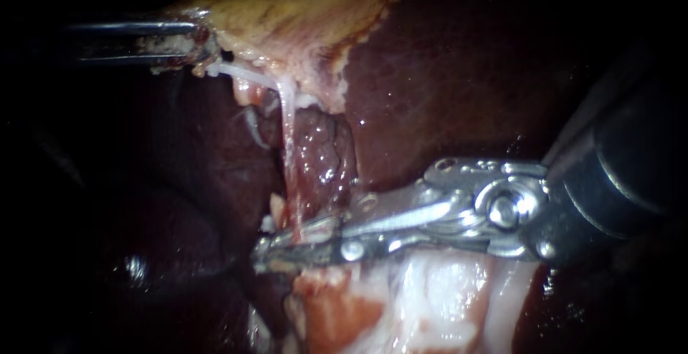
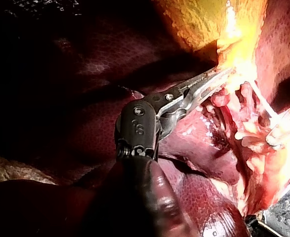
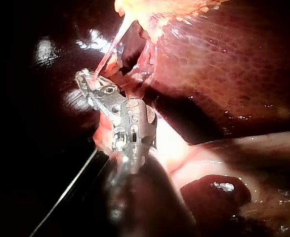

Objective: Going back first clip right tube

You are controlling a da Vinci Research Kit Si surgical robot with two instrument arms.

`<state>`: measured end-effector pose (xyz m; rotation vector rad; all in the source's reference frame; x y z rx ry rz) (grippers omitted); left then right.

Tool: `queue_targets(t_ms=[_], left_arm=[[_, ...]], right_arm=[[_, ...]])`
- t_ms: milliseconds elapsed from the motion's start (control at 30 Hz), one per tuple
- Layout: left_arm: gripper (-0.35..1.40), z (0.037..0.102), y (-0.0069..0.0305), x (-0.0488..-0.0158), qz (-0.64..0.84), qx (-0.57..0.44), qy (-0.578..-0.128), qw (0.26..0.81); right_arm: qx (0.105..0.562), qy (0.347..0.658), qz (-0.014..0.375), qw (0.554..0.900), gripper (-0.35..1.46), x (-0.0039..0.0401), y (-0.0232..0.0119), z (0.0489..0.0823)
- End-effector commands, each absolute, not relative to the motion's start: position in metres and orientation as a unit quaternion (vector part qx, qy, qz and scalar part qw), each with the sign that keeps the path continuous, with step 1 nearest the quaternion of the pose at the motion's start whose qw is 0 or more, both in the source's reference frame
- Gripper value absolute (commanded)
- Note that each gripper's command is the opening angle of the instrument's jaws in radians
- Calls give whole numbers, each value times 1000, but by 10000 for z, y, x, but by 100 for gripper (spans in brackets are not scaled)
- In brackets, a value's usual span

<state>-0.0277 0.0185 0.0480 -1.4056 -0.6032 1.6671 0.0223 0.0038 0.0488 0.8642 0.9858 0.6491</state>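
Note:
A thin pale tube [image 1: 287, 135] runs down from the yellowish gallbladder [image 1: 301, 24] to the pale tissue below. My right instrument [image 1: 290, 243] comes in from the right, and its long metal jaws lie closed across the tube's lower end, pinching it from both sides. In the right wrist view the same tube [image 3: 112, 44] stretches from the gallbladder edge down to this instrument's [image 3: 88, 81] tip. No clip shows on the tube. My left instrument [image 1: 197, 47] is shut on the gallbladder's lower edge, holding it up and to the left. In the left wrist view its jaws [image 2: 219, 76] bite the yellow tissue [image 2: 233, 59].
Dark red liver [image 1: 466, 74] lies right of and behind the tube, with another lobe [image 1: 201, 182] to its left. A glistening reddish lump [image 1: 326, 153] sits just right of the tube. Pale fatty tissue [image 1: 430, 297] bulges under the right instrument's shaft.

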Motion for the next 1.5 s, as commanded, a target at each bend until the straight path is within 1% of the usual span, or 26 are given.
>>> queue_targets(t_ms=[33,133,167,200,267,300,433,600,667,733,833,867,933,967,1067,1133,1300,1500], left_arm=[[-35,480,185,-277,667,-562,-241,426],[-35,480,185,-277,667,-562,-241,426],[-35,480,185,-277,667,-562,-241,426],[-35,480,185,-277,667,-562,-241,426],[-35,480,185,-277,667,-562,-241,426],[-35,480,185,-277,667,-562,-241,426],[-35,480,185,-277,667,-562,-241,425],[-35,480,185,-277,667,-562,-241,425],[-35,480,185,-277,667,-562,-241,425],[-35,480,185,-277,667,-562,-241,425],[-35,480,185,-277,667,-562,-241,425],[-35,480,185,-276,667,-562,-241,425],[-35,480,185,-276,667,-562,-241,425],[-35,480,185,-276,667,-562,-241,425],[-35,480,185,-276,667,-562,-242,425],[-35,480,185,-275,667,-562,-242,425],[-35,480,185,-274,667,-562,-242,425],[-35,481,185,-274,667,-562,-242,425]], right_arm=[[396,450,295,744,-35,223,37,490],[405,448,288,744,-35,223,37,494],[408,447,285,743,-25,223,38,495],[408,448,285,742,-6,224,38,496],[409,453,286,739,22,226,38,498],[409,454,286,738,29,228,38,500],[411,465,289,729,40,231,33,509],[409,469,285,729,45,235,21,524],[401,476,273,734,47,235,19,530],[385,490,249,741,47,235,20,533],[353,511,214,754,48,232,24,537],[333,520,202,760,49,230,25,539],[292,532,195,770,49,224,26,542],[277,538,187,774,50,218,26,544],[251,546,168,781,50,202,29,546],[243,548,163,783,50,191,31,547],[222,556,141,788,50,146,33,539],[211,558,139,790,50,93,41,522]])
